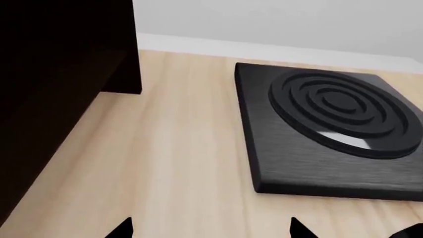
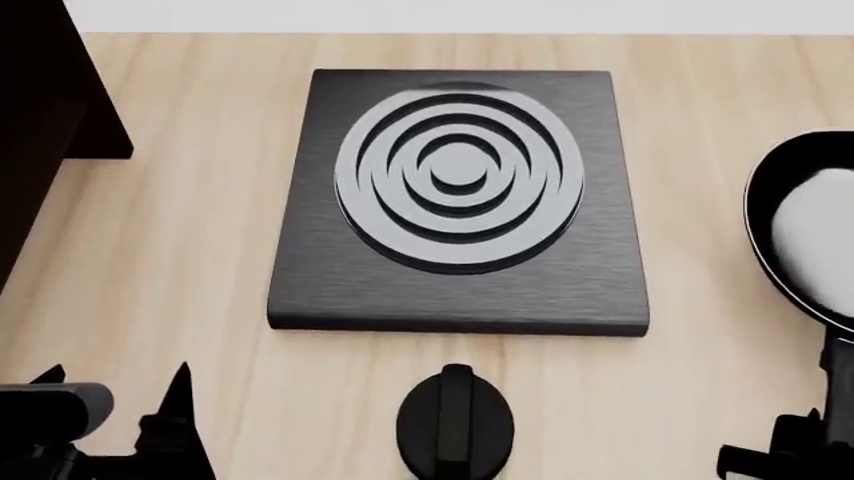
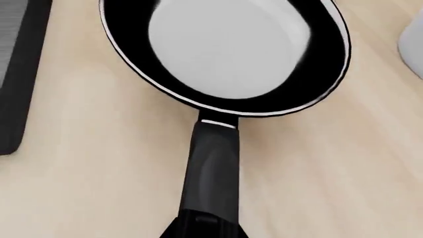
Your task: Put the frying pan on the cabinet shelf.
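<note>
The frying pan (image 3: 225,49), black with a pale grey inside, is held up above the wooden table, also at the right edge of the head view (image 2: 814,230). Its black handle (image 3: 215,163) runs back into my right gripper (image 3: 208,230), whose fingers are closed together round the handle's end; the gripper shows at the lower right of the head view (image 2: 787,455). My left gripper (image 1: 211,230) is open and empty above bare table, at the lower left of the head view (image 2: 118,385). The dark cabinet (image 1: 59,74) stands at the far left (image 2: 40,100); its shelf cannot be made out.
A square black hob plate (image 2: 461,195) with concentric rings lies mid-table, also in the left wrist view (image 1: 337,124). A black oval knob-like part (image 2: 454,430) sits in front of it. A white object (image 3: 413,44) stands just beside the pan. A white wall runs behind the table.
</note>
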Controlling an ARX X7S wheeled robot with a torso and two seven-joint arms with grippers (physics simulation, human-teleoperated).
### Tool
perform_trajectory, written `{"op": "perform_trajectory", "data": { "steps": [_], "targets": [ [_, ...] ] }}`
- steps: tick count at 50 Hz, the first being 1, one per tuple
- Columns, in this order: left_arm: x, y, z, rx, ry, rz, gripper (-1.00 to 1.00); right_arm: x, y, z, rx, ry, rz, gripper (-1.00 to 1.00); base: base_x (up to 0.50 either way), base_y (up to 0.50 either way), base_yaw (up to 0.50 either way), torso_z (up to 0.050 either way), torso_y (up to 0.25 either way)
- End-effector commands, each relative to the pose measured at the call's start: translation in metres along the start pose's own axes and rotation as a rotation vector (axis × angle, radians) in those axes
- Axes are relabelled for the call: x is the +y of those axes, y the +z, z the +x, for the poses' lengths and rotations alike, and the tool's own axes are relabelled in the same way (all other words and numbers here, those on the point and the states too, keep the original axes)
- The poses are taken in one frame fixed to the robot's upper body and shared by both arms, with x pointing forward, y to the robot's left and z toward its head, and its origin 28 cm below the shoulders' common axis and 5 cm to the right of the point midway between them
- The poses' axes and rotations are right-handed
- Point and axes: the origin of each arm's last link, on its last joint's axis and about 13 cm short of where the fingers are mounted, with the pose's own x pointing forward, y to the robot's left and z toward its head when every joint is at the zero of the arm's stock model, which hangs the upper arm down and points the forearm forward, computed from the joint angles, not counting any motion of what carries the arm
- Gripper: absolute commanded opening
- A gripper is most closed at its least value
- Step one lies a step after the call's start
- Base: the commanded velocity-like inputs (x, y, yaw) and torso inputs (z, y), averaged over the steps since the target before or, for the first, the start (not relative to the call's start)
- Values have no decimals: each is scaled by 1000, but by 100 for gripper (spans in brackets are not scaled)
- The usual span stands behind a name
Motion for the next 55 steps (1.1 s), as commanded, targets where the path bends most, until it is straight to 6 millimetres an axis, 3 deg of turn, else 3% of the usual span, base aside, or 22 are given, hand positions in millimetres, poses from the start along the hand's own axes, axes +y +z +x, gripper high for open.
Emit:
{"op": "perform_trajectory", "data": {
  "steps": [1,16,17,18,20,24,35,42,51,55],
  "targets": [
    [1,0,2,-41,-9,-8,100,0,30,-23,-160,-37,-75,-100,0,0,0,0,0],
    [0,1,4,-37,-15,-15,100,23,68,-45,-298,58,-193,-100,0,0,0,0,2],
    [-1,4,4,-39,-23,-12,100,26,72,-48,-310,76,-203,-100,0,0,0,0,0],
    [-7,22,13,-43,-40,-41,100,37,92,-62,-369,168,-238,-100,0,0,0,0,0],
    [-11,40,19,-61,-56,-35,100,43,105,-73,-400,211,-273,-100,0,0,2,0,5],
    [-13,49,21,-62,-76,-44,100,48,112,-80,-414,266,-297,-100,0,0,1,0,0],
    [-18,87,23,-78,-123,-35,100,60,128,-101,-472,395,-329,-100,0,0,0,0,2],
    [-28,103,8,-42,-295,-123,100,69,132,-107,-506,466,-341,-100,0,0,0,0,2],
    [-31,105,2,-3,-388,-142,100,75,123,-106,-503,540,-356,-100,0,0,0,2,2],
    [-31,107,-1,70,-418,-263,100,77,123,-108,-516,555,-361,-100,0,0,0,0,0]
  ]
}}
